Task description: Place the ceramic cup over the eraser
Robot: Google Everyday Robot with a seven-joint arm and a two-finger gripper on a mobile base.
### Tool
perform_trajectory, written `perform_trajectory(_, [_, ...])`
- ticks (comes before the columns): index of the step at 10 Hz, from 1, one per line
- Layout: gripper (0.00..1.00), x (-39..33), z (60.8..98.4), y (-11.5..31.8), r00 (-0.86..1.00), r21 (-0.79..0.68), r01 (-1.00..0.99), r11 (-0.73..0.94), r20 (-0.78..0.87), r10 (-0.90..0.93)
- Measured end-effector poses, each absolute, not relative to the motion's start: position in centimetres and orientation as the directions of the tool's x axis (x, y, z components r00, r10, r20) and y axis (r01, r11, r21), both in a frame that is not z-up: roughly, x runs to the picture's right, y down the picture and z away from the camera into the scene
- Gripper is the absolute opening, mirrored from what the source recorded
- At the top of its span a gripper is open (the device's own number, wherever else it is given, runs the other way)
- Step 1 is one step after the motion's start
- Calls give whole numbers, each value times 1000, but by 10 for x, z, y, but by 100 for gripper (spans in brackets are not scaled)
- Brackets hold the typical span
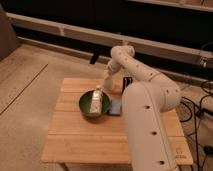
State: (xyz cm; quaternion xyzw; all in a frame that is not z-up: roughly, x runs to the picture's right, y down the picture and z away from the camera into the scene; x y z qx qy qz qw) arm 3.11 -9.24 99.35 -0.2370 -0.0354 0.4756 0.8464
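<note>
The ceramic cup [108,83], a small cream cylinder, stands upright near the back edge of the wooden table [75,137]. My gripper [107,75] is right at the top of the cup, reaching down from the white arm [145,75] that arches over the table's right side. The eraser [127,83], a dark upright block, stands a short way right of the cup and is partly hidden behind the arm.
A dark green bowl [86,106] sits mid-table in front of the cup, with a white bottle [96,100] lying in it. A flat light-blue pad [116,106] lies right of the bowl. The arm's bulk covers the table's right side. A dark wall runs behind.
</note>
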Motion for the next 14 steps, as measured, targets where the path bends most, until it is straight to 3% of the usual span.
perform_trajectory(2, [2,27,992,-96,549,-445,-784,433,-171,818])
perform_trajectory(3, [0,23,990,-102,555,-450,-778,438,-167,815])
perform_trajectory(7, [0,10,975,-146,613,-422,-744,519,-121,780])
perform_trajectory(14, [0,0,912,-262,681,-248,-703,666,34,731])
